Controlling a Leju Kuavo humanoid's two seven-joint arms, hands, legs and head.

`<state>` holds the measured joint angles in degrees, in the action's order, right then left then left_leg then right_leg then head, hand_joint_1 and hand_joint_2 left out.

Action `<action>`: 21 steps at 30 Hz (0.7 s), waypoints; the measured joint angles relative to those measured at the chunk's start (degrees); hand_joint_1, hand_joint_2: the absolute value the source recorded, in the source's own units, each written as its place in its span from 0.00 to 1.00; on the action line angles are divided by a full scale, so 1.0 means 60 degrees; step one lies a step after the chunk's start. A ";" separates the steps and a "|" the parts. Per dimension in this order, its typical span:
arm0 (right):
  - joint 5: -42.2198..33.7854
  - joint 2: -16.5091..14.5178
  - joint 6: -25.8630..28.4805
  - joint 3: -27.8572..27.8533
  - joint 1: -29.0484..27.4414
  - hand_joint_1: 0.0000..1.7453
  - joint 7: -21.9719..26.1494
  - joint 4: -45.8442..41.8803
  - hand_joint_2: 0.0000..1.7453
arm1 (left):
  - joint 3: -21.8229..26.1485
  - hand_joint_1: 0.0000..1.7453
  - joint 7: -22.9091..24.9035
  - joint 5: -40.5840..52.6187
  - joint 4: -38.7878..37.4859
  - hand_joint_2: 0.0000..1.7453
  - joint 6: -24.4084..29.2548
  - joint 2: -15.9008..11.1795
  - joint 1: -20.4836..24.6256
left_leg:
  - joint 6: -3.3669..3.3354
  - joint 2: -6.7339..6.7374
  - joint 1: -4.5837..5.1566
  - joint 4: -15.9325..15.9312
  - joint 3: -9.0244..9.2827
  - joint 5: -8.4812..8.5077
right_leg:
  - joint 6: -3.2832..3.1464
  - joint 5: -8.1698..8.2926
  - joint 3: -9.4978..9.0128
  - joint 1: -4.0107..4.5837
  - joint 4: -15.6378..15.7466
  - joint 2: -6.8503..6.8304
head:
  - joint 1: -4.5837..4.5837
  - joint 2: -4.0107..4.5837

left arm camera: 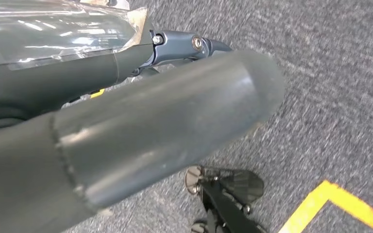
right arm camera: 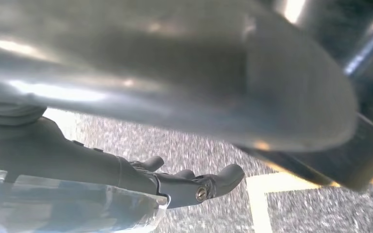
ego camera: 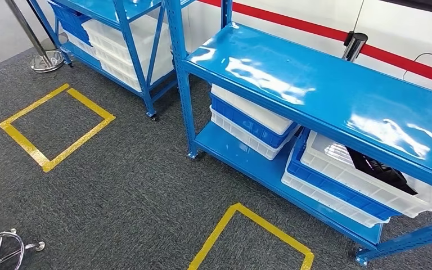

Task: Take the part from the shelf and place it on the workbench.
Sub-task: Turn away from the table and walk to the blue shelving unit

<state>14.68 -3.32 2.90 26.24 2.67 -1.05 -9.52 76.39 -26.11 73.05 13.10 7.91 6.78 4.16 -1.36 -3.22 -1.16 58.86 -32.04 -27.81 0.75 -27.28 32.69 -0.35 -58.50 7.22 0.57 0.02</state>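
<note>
Black part [ego camera: 383, 171] in white crate [ego camera: 371, 185] (no readable label), lower shelf [ego camera: 242, 154].

Dark grey carpet floor [ego camera: 118, 180] with yellow tape squares [ego camera: 56, 126] marked on it. White wall [ego camera: 315, 11] behind the nearer blue rack [ego camera: 337, 95], red stripe [ego camera: 326, 32] running along it. Second blue rack [ego camera: 118, 34] left of that one (both glossy, glare from overhead light). Chrome stanchion base [ego camera: 48, 59] beside the second rack.
</note>
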 joint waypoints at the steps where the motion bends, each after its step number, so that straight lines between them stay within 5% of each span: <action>1: -0.0007 0.0002 0.0002 -0.0008 -0.0005 0.00 0.0004 0.0001 0.00 | 0.0000 0.00 -0.0008 0.0017 0.0005 0.00 -0.0004 0.0001 0.0010 | -0.0069 0.0109 0.0004 -0.0057 0.0024 0.0034 | 0.0031 -0.0058 0.0071 -0.0008 -0.0114 -0.0162 | 0.0012 0.0000; 4: -0.0015 0.0003 0.0005 -0.0020 0.0028 0.00 0.0012 0.0001 0.00 | 0.0000 0.00 -0.0020 0.0042 0.0011 0.00 -0.0011 -0.0004 -0.0018 | -0.0189 0.0494 0.0000 -0.0156 0.0057 0.0093 | -0.0021 -0.0723 0.0710 -0.0033 -0.1389 -0.0891 | 0.0072 -0.0001; 6: -0.0026 0.0003 0.0005 -0.0022 0.0025 0.00 0.0017 0.0001 0.00 | 0.0000 0.00 -0.0020 0.0048 0.0014 0.00 -0.0011 -0.0012 -0.0036 | -0.0200 0.0791 0.0011 -0.0152 0.0037 0.0086 | 0.0015 -0.1130 0.1237 -0.0094 -0.2441 -0.1038 | 0.0079 0.0000; 7: -0.0032 0.0004 0.0005 -0.0023 0.0020 0.00 0.0021 0.0002 0.00 | 0.0000 0.00 -0.0020 0.0050 0.0014 0.00 -0.0011 -0.0014 -0.0036 | -0.0191 0.0927 0.0007 -0.0149 0.0030 0.0079 | 0.0091 -0.1135 0.1285 -0.0128 -0.2570 -0.1080 | 0.0081 -0.0001; 9: -0.0039 0.0007 0.0010 -0.0026 0.0020 0.00 0.0026 0.0002 0.00 | 0.0000 0.00 -0.0020 0.0050 0.0014 0.00 -0.0011 -0.0013 -0.0033 | -0.0138 0.1174 -0.0010 -0.0140 0.0051 0.0049 | 0.0313 -0.0772 0.0802 -0.0213 -0.1752 -0.1289 | 0.0085 -0.0001; 11: -0.0037 0.0005 0.0016 -0.0027 0.0032 0.00 0.0034 0.0000 0.00 | 0.0000 0.00 -0.0019 0.0051 0.0021 0.00 -0.0011 -0.0025 -0.0037 | -0.0016 0.1382 0.0026 -0.0113 0.0112 -0.0026 | 0.0416 -0.0367 0.0098 -0.0229 -0.0499 -0.1768 | 0.0099 0.0000; 13: -0.0026 -0.0004 0.0020 -0.0027 0.0035 0.00 0.0046 -0.0002 0.00 | 0.0000 0.00 -0.0016 0.0051 0.0030 0.00 -0.0011 -0.0039 -0.0032 | 0.0123 0.1581 0.0066 -0.0097 0.0193 -0.0095 | 0.0317 -0.0217 -0.0146 -0.0179 -0.0015 -0.1954 | 0.0063 0.0000; 15: -0.0013 -0.0003 0.0023 -0.0027 0.0016 0.00 0.0055 -0.0002 0.00 | 0.0000 0.00 -0.0009 0.0050 0.0031 0.00 -0.0012 -0.0039 0.0007 | 0.0249 0.1724 0.0005 -0.0109 0.0279 -0.0135 | 0.0161 -0.0182 -0.0133 -0.0171 -0.0011 -0.1713 | 0.0008 0.0000; 18: 0.0003 0.0004 0.0023 -0.0027 -0.0003 0.00 0.0056 0.0001 0.00 | -0.0002 0.00 -0.0006 0.0053 0.0031 0.00 -0.0025 -0.0034 0.0047 | 0.0378 0.1094 -0.0100 0.0570 0.0048 -0.0658 | -0.0048 -0.0126 -0.0203 -0.0216 0.0018 -0.1399 | -0.0016 -0.0001; 21: 0.0015 -0.0022 0.0023 -0.0026 0.0007 0.00 0.0063 0.0002 0.00 | -0.0004 0.00 -0.0004 0.0054 0.0031 0.00 -0.0037 -0.0025 -0.0005 | 0.0337 0.0590 -0.0092 0.2348 -0.0815 -0.1463 | -0.0159 -0.0102 -0.0183 -0.0111 0.0013 -0.1036 | -0.0030 0.0000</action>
<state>14.78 -3.45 3.04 26.09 2.71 -0.67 -9.51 76.37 -26.13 73.37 13.29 7.69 6.62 4.13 0.66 0.31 -1.72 72.94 -36.93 -36.59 -0.20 -27.89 31.59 -1.02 -58.42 1.00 0.39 0.02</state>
